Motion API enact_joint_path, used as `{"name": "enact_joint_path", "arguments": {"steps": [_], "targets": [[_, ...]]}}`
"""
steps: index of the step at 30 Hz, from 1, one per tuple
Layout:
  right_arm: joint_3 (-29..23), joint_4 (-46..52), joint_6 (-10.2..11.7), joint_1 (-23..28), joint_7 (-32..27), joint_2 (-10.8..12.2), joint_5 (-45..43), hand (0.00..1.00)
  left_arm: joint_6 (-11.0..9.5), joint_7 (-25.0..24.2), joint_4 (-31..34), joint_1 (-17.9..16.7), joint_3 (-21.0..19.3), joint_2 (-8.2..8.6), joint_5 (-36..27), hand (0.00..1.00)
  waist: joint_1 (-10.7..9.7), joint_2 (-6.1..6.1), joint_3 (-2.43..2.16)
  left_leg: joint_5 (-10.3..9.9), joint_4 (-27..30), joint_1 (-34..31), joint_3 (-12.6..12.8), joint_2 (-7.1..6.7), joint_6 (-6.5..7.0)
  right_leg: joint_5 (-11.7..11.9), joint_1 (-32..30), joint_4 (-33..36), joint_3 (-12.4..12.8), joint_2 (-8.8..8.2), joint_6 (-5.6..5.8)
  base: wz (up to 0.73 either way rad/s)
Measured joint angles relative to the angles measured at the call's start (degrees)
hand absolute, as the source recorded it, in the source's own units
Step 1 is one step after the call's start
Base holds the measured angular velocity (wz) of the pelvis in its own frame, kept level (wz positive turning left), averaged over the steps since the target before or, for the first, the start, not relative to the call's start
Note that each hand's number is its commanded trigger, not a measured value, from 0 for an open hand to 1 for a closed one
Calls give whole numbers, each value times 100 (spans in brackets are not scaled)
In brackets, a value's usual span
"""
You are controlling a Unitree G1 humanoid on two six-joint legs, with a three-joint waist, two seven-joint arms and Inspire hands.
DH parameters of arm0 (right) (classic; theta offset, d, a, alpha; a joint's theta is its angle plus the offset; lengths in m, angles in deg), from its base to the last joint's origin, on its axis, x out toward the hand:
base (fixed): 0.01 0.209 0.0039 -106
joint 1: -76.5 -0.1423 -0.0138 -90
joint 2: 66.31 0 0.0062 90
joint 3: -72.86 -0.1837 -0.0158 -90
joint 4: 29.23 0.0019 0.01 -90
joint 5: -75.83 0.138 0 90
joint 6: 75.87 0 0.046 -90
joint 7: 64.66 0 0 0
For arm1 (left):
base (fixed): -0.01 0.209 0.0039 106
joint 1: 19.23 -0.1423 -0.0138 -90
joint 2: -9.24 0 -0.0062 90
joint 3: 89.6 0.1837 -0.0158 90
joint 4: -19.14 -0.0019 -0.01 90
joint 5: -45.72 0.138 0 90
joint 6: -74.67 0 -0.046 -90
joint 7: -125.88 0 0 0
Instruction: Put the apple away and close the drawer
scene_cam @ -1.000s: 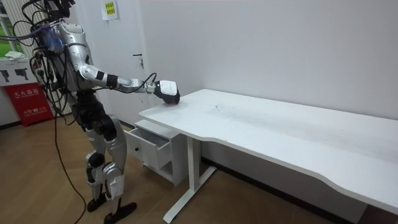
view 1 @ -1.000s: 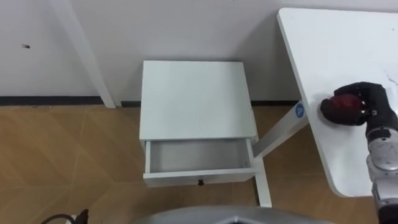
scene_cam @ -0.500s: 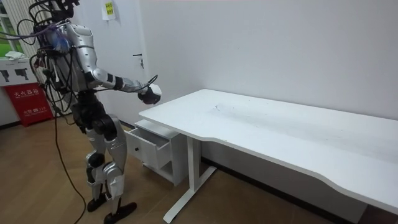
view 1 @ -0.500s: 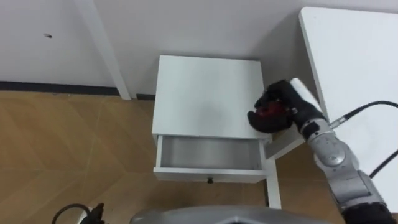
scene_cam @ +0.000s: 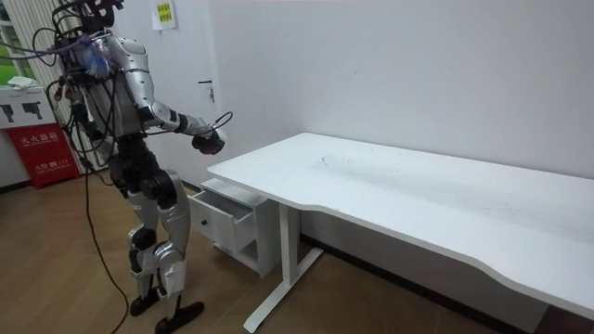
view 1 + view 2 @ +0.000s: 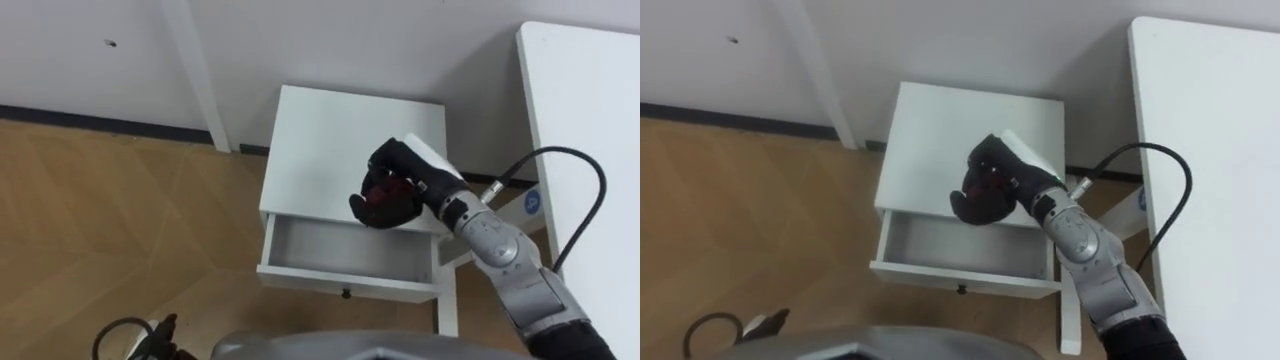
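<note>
— Why does the drawer (image 6: 345, 250) stand pulled out of the cabinet (image 6: 335, 140)?
— To take the apple (image 6: 384, 192), I'd judge: it gapes at 7 o'clock of it
— And the right hand (image 6: 408, 172)?
— Palm down over the cabinet's front edge, fingers (image 6: 362, 204) curled round the apple, forearm reaching in from 4 o'clock, worktop (image 6: 590, 120) at 3 o'clock

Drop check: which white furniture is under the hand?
Right hand holds the dark red apple over the small white cabinet with the open drawer, not the white desk.

Dark red apple (image 6: 384, 193), black robot hand (image 6: 402, 164) — white drawer (image 6: 300, 278).
</note>
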Motion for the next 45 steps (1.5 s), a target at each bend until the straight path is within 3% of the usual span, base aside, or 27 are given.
{"name": "enact_joint_path", "arguments": {"steps": [4, 32, 38, 45], "targets": [[0, 0, -123, 2, 76, 17, -10, 0, 2, 0, -2, 29, -1, 3, -1, 0, 45, 2, 5, 0, -9, -23, -19, -1, 0, 0, -15, 0, -48, -2, 0, 3], [-4, -471, -122, 16, 78, 77, 2, 0, 5, -108, -13, 96, 3, 63, -13, 0, -20, -27, 8, 0, 32, -14, -25, -10, 0, 0, 18, -2, -55, -7, 0, 0], [-87, -1189, -106, 102, -70, 155, 14, 0, 4, -79, -14, 19, -185, 68, -15, 0, -129, -60, 13, -2, 46, -7, -98, -27, 2, -1, 66, -6, -93, -15, 2, 6], [-995, -3099, 8, 157, -837, 315, 524, 0, 10, 144, -27, -283, -525, 139, -7, 0, -283, -75, -2, -5, 47, 43, -89, -39, 8, -2, 111, -5, -109, -42, 4, 0]]}}
